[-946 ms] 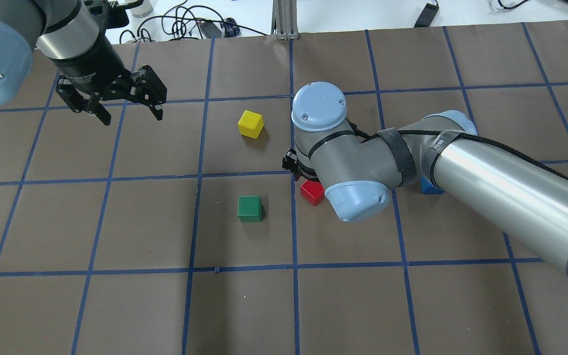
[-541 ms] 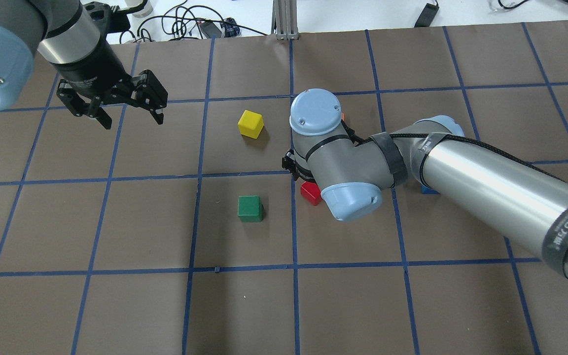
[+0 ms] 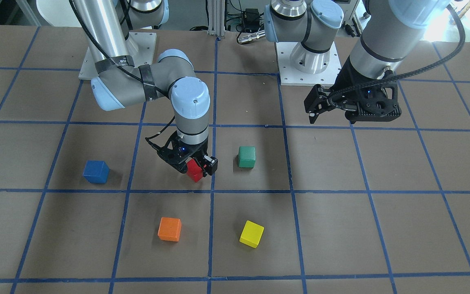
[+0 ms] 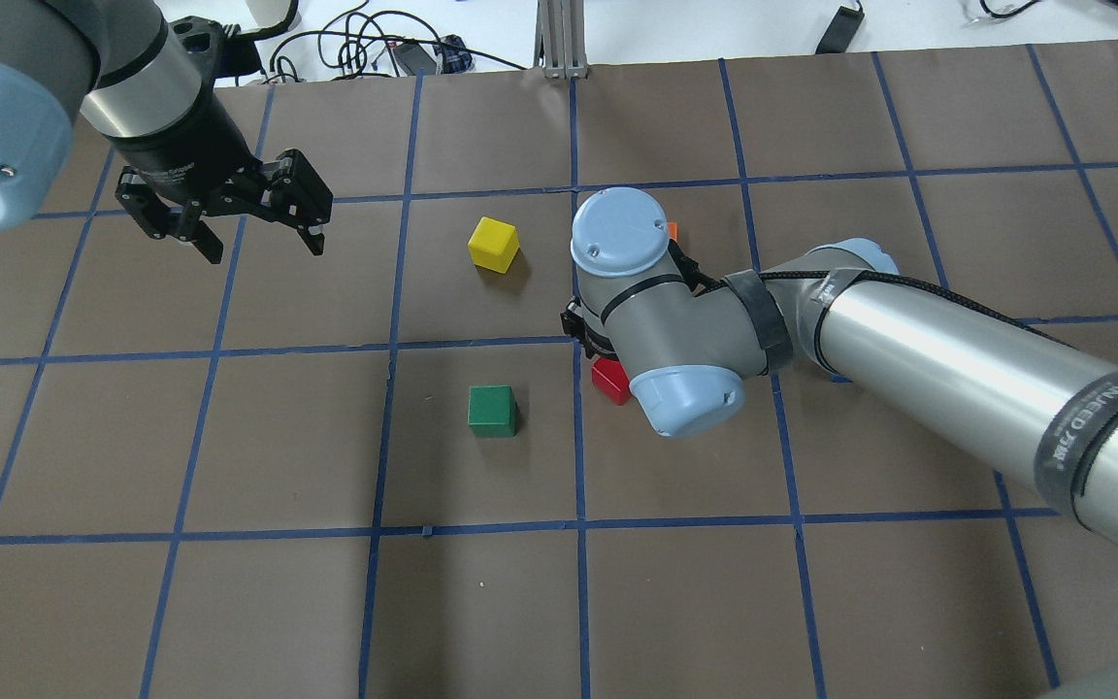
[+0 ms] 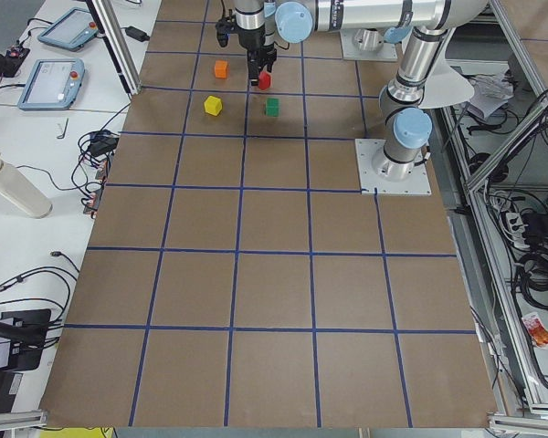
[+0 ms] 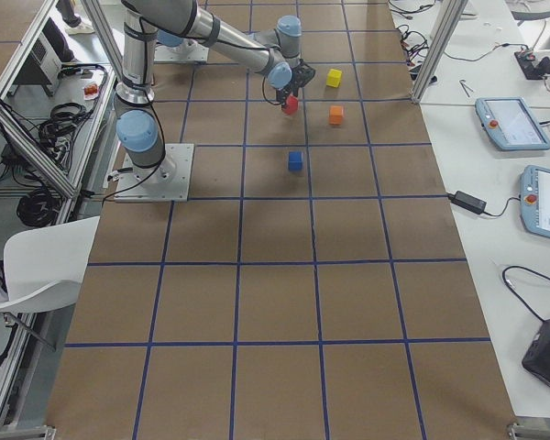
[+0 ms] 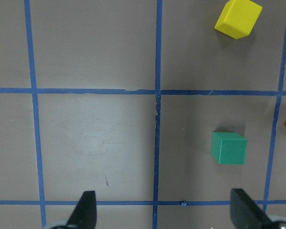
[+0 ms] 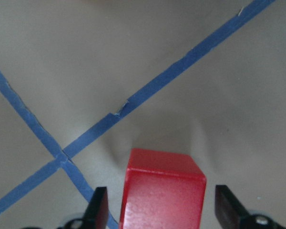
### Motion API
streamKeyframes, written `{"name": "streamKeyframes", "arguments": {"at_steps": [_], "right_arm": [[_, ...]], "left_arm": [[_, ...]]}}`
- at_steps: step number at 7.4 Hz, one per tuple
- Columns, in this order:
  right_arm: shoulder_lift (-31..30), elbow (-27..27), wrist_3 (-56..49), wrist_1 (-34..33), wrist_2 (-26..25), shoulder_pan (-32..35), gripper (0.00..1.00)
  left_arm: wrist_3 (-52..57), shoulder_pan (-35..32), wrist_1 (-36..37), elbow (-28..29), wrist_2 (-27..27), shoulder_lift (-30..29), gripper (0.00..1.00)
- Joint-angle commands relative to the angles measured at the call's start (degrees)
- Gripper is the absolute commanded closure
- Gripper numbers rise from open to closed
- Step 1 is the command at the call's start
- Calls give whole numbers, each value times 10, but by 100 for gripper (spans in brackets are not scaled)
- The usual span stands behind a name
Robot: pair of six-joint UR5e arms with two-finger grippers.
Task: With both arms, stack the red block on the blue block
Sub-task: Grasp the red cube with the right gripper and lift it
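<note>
The red block (image 3: 194, 172) lies on the brown table between the fingers of my right gripper (image 3: 196, 166). In the right wrist view the block (image 8: 162, 191) has a narrow gap to each finger (image 8: 99, 210), so the gripper is open around it. In the overhead view only a corner of the red block (image 4: 609, 381) shows under the right wrist. The blue block (image 3: 96, 171) sits alone about one grid square to the side, also in the exterior right view (image 6: 295, 160); the right arm hides it overhead. My left gripper (image 3: 332, 118) hangs open and empty, far off (image 4: 265, 250).
A green block (image 3: 246, 157) sits close beside the red one, on the side away from the blue block. An orange block (image 3: 169, 229) and a yellow block (image 3: 251, 234) lie farther from the robot. Blue tape lines grid the table.
The right arm's wrist has lowered slightly over the red block, the arm covering more of the blue block. The left gripper has drifted a little and stays open.
</note>
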Motion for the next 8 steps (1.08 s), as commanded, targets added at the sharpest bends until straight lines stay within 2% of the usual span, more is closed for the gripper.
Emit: {"name": "streamKeyframes", "arguments": {"at_steps": [1, 3, 4, 6, 8], "right_arm": [[2, -1, 3, 0, -3, 0, 100], [-10, -8, -2, 11, -11, -10, 100], [-30, -7, -23, 30, -45, -21, 100], [-97, -4, -186, 97, -45, -77, 100], [-127, -1, -350, 143, -45, -158, 100]], "left_arm": [[1, -1, -1, -1, 0, -1, 0], [1, -1, -1, -1, 0, -1, 0], [1, -1, 0, 0, 0, -1, 0], [1, -1, 0, -1, 0, -2, 0], [1, -1, 0, 0, 0, -3, 0]]}}
